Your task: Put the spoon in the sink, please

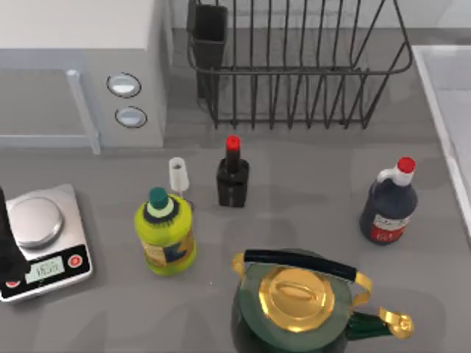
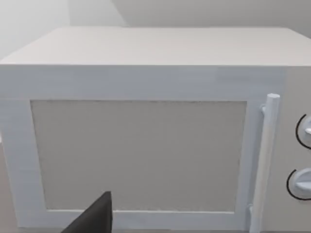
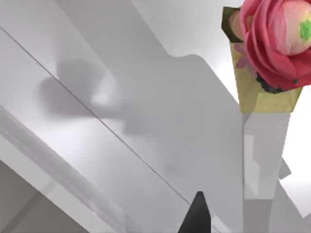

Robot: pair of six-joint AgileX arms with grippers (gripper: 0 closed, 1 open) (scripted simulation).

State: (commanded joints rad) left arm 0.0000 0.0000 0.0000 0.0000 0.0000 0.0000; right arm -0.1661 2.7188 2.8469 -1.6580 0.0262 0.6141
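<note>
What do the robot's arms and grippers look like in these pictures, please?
Little of them shows. At the top view's left edge, beside the scale, a matte black part of the left arm rises, plain and unmarked. The left wrist view has a dark grey to black angular finger of the left gripper; the right wrist view has a black pointed fingertip of the right gripper. No cables or markings are visible.

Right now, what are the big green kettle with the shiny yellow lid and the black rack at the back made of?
The dark green kettle looks like glossy enamelled metal: its gold lid and spout tip gleam like polished brass, though painted plastic is possible. The black dish rack seems to be thin coated wire, with open gaps between its bars.
</note>
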